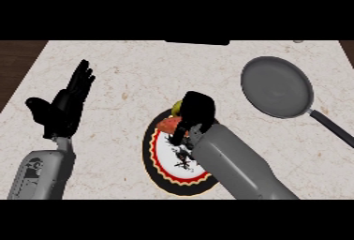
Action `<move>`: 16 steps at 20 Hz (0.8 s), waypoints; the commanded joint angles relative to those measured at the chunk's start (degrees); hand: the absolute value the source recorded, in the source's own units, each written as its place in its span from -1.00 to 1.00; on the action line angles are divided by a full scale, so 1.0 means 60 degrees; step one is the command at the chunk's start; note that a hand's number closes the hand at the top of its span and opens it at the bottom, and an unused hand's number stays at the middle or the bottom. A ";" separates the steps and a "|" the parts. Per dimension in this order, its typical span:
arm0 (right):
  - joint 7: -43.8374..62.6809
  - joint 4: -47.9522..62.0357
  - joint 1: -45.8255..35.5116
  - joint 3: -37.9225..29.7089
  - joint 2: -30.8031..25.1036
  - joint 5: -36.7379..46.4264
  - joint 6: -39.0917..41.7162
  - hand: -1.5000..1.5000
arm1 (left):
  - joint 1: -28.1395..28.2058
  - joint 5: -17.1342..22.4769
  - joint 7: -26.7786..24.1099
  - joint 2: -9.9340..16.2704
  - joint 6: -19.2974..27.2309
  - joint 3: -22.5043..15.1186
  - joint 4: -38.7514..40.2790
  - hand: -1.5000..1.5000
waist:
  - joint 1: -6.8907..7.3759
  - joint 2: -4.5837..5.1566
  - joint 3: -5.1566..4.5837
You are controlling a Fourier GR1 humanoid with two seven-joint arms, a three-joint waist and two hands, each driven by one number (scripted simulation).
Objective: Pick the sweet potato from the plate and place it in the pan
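A round plate (160, 161) with a black rim, red scalloped band and white middle lies at the counter's centre. On its far edge rests the reddish-orange sweet potato (168, 124). My right hand (195, 111) hangs directly over it, fingers curled down round it and hiding most of it. A small yellow-green thing (177, 107) peeks out just behind the hand. The grey pan (276, 86) sits at the far right, its dark handle (333, 127) running toward the right edge. My left hand (66, 105) rests open at the left, fingers up.
A dark object (197, 42) lies along the counter's far edge. Dark wooden floor (17, 61) shows past the counter's left edge. Marble counter (131, 79) stretches between plate and pan.
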 commanded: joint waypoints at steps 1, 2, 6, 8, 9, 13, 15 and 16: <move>0.1276 0.0893 -0.1522 0.0356 0.0032 0.1107 -0.1593 1.00 | 0.0212 -0.0185 -0.0179 -0.0159 0.0106 -0.0176 0.0036 0.00 | 0.0108 -0.0030 -0.0009; 0.1312 0.0993 -0.1817 0.0449 0.0032 0.1506 -0.1832 1.00 | 0.0008 0.0055 -0.0024 -0.0010 -0.0036 0.0041 0.0042 0.00 | 0.0032 -0.0048 -0.0010; 0.1940 0.1200 -0.2748 0.0491 0.0031 0.1889 -0.2889 1.00 | -0.0017 -0.0115 -0.0100 -0.0214 0.0141 -0.0112 0.0135 0.00 | 0.0002 -0.0039 -0.0006; 0.1975 0.1463 -0.2980 0.0335 0.0030 0.2228 -0.3171 1.00 | 0.0223 0.0000 -0.0056 -0.0122 0.0025 -0.0019 0.0058 0.00 | -0.0161 -0.0073 -0.0004; 0.2544 0.1149 -0.3448 0.0279 0.0030 0.2242 -0.3042 1.00 | -0.0122 0.0013 0.0235 -0.0006 0.0095 0.0091 -0.0024 0.00 | -0.0150 -0.0119 -0.0003; 0.2418 0.1614 -0.3499 -0.0302 0.0029 0.2908 -0.3720 1.00 | -0.0027 -0.0109 0.0144 0.0114 0.0209 0.0230 0.0085 0.00 | -0.0460 -0.0121 0.0003; 0.1955 0.1779 -0.3797 -0.1214 -0.0045 0.2984 -0.4082 1.00 | 0.0316 0.0024 -0.0220 0.0052 0.0128 0.0282 -0.0049 0.00 | -0.0504 -0.0115 0.0003; 0.1879 0.1701 -0.3933 -0.1520 -0.0291 0.3049 -0.4216 1.00 | 0.0245 0.0067 0.0229 0.0093 0.0158 0.0283 -0.0305 0.00 | -0.0512 -0.0147 0.0011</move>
